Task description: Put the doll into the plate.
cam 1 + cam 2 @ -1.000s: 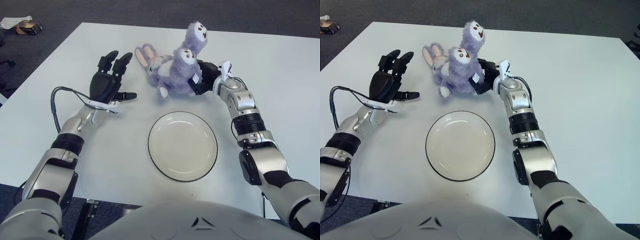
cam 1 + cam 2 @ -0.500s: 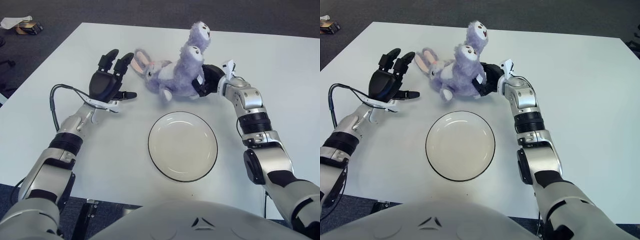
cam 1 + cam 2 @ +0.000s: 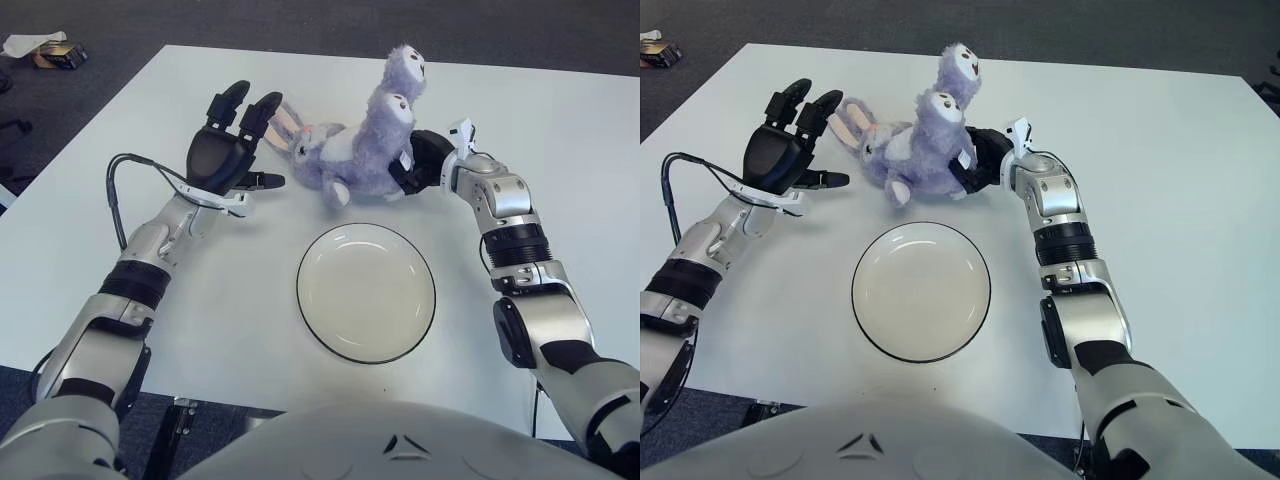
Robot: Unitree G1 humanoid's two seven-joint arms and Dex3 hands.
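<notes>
Two hands flank the purple plush rabbit doll (image 3: pixel 355 150), which sits on the white table (image 3: pixel 560 120) just beyond the far rim of the white plate (image 3: pixel 366 291), not yet over it. We note that our right hand (image 3: pixel 420 165) presses against the doll's right side with its fingers curled onto the plush body; we judge this a grasp, though the fingertips are hidden behind the fur. Our left hand (image 3: pixel 225 150) stands upright with fingers spread and holding nothing, its fingertips just beside the doll's long ears.

Compared with a second ago, the doll is still in much the same place and pose, and the left hand has advanced closer to the ears. We read this as the closing stage of a two-sided grasp. The doll must next be lifted and drawn back toward us to clear the plate rim.
</notes>
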